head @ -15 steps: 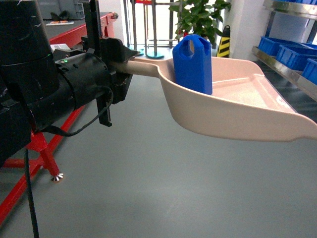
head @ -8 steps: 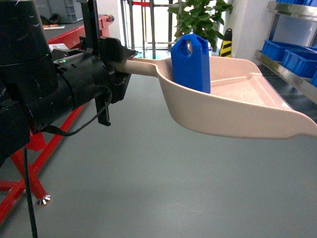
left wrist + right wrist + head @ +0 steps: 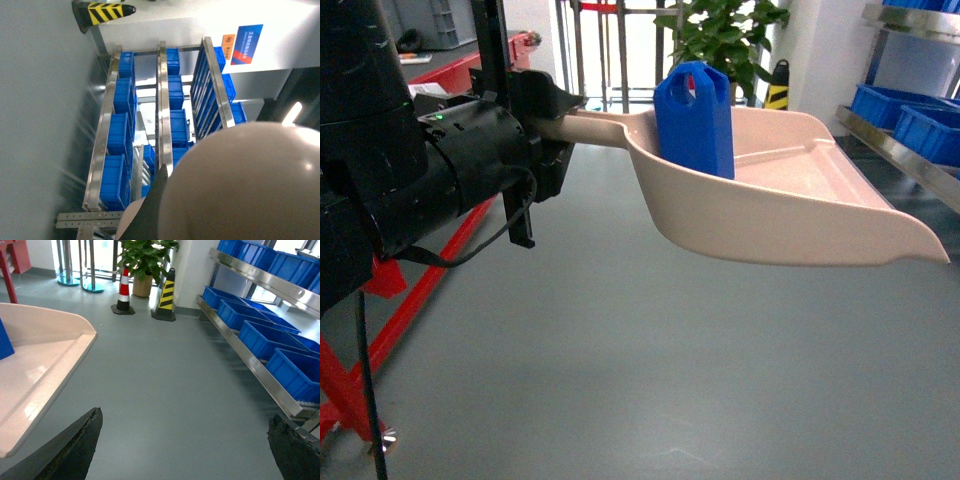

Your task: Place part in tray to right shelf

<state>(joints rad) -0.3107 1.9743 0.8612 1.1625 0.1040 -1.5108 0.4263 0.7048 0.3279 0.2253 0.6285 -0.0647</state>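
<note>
Now left end effector (image 3: 555,125) clamped on tray (image 3: 790,215) handle, frame centre; part (image 3: 694,120) upright inside. Right end effector (image 3: 185,445) fingers apart; shelf (image 3: 260,367) at right.

Forward head view, tray (image 3: 800,215) close

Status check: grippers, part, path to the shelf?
Left gripper shut on tray handle; right gripper open, empty. Part upright in tray. Right shelf ahead-right, bare floor between.
</note>
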